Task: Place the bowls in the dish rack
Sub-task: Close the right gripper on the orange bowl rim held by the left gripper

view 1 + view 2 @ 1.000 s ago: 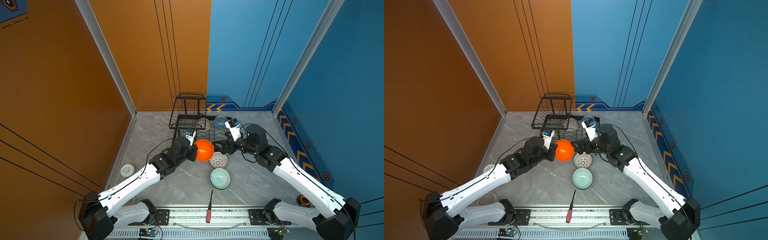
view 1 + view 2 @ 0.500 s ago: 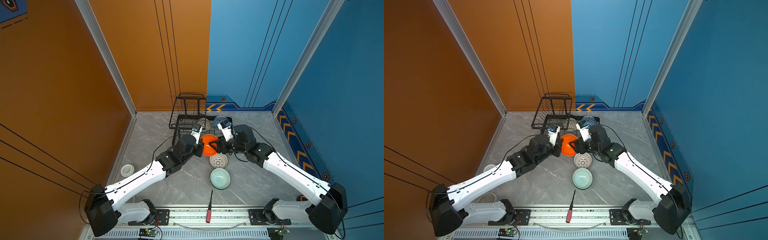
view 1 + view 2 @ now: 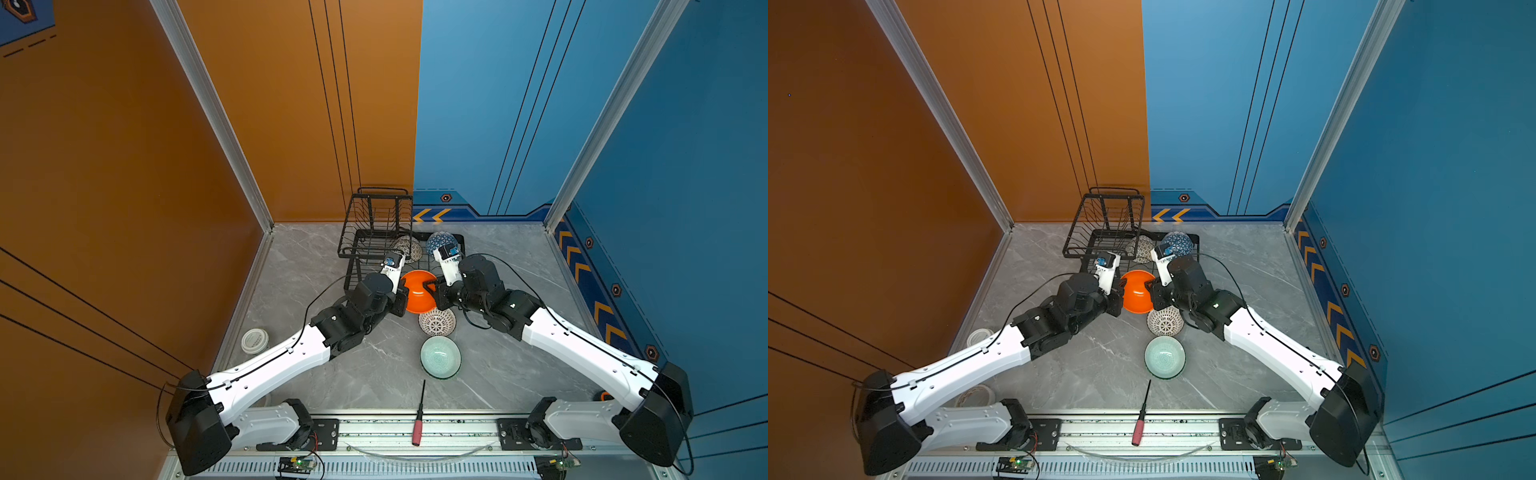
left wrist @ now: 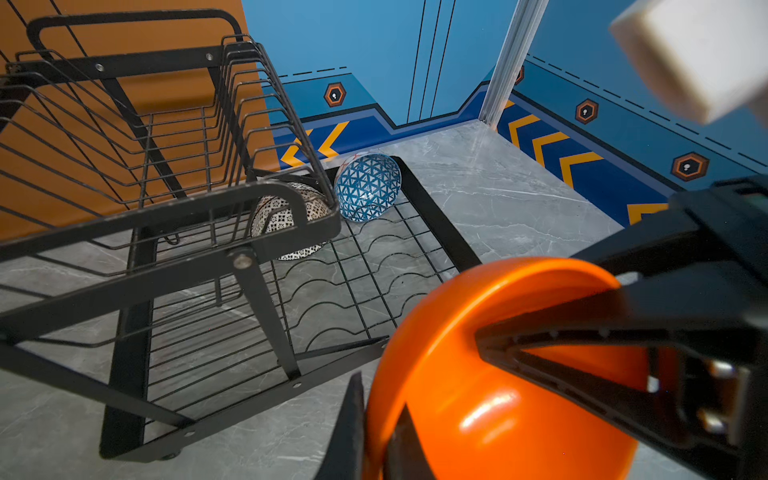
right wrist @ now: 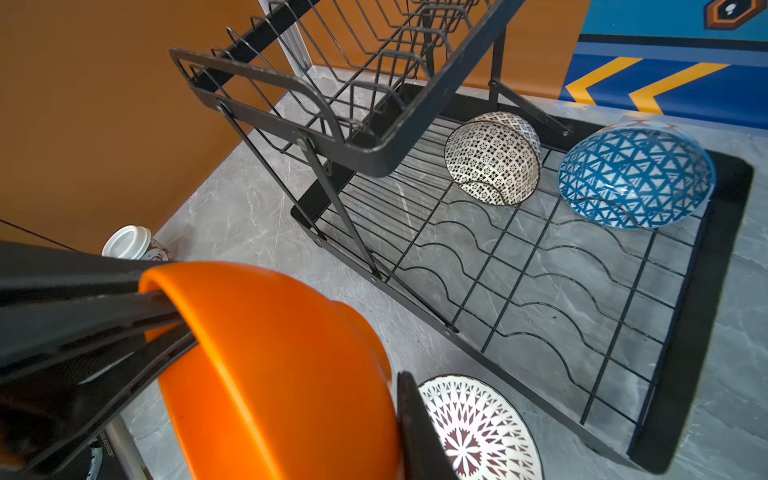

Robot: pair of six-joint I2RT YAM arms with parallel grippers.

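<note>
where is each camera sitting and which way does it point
Top views: high above the robot's base, looking down over both arms, left gripper and right gripper at the orange bowl.
Left wrist: on the left arm, facing the dish rack; its fingers straddle the bowl's rim.
Right wrist: on the right arm, facing the rack too; one own finger shows.
Shared: both wrist views show the blue triangle bowl in the rack.

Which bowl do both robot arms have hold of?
The plain orange bowl: jaws pinch its rim from both sides. The dotted and blue bowls sit in the dish rack; the lattice and mint ones on the table.
</note>
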